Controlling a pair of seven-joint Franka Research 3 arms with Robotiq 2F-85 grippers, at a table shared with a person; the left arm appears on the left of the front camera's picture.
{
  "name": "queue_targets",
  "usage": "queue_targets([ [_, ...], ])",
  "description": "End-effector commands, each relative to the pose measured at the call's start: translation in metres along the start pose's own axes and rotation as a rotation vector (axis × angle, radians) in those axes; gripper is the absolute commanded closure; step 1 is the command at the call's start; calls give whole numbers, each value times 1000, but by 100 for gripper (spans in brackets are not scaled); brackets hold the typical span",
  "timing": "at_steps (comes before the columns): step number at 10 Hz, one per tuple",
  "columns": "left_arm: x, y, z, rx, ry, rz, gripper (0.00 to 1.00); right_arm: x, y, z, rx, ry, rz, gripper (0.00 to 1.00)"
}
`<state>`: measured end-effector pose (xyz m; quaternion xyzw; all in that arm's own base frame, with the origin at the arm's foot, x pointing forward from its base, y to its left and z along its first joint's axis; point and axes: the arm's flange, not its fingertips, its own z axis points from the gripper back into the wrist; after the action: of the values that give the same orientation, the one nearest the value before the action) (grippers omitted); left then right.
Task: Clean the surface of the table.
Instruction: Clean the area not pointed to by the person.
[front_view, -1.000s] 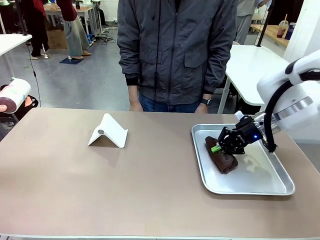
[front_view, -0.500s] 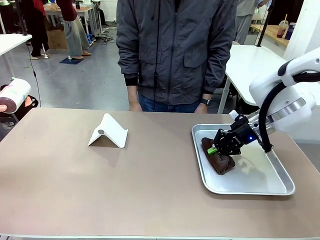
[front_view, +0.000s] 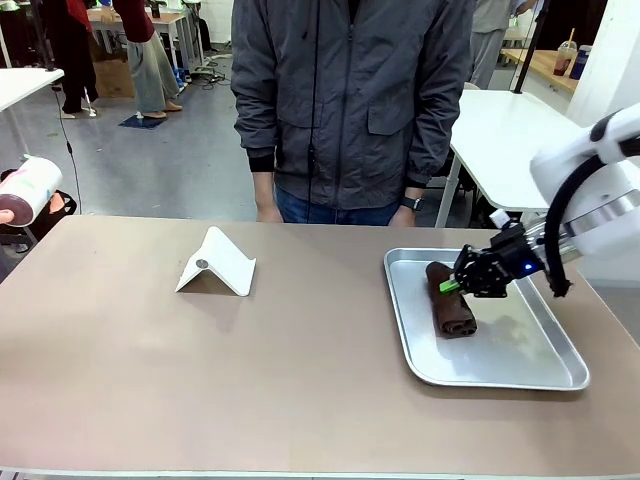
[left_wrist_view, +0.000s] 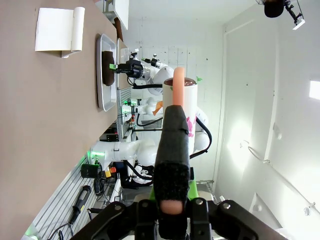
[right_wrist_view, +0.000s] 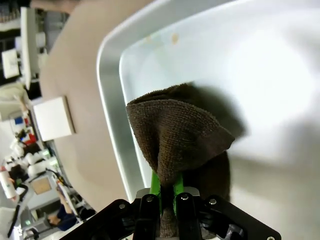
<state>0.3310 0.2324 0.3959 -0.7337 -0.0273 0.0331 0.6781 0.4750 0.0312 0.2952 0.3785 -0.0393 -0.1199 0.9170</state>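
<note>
The taupe table spreads across the front view. At its right, a brown cloth lies in a silver tray. My right gripper is shut on the cloth's far end and holds it a little raised. The right wrist view shows the cloth bunched above the green fingers, with the tray's rim and the table beyond. My left gripper is off the table's left end, shut on a white bottle. The bottle also shows at the front view's left edge.
A white folded stand sits on the table left of the middle. A person in a grey jacket stands at the far edge, hands hanging by the table. A white table stands behind at the right.
My right gripper has pulled back to the right and slightly up with the cloth's end. The cloth has swung from lying diagonally to lying along the tray's left side.
</note>
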Motion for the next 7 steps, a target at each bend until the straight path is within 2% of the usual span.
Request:
queue_targets([
  [1,-1,-6,3,-13,-5,2,78,-3,-12,21,86,-41,-17,89],
  [3,-1,-6,3,-13,-5,2,78,1,-24,42,141,-66,-59,89],
  [5,-1,-6,3,-13,-5,2,78,0,-29,62,237,-50,-79,89],
  [7,-1,-6,3,-13,-5,2,78,-4,-30,87,406,45,-103,89],
])
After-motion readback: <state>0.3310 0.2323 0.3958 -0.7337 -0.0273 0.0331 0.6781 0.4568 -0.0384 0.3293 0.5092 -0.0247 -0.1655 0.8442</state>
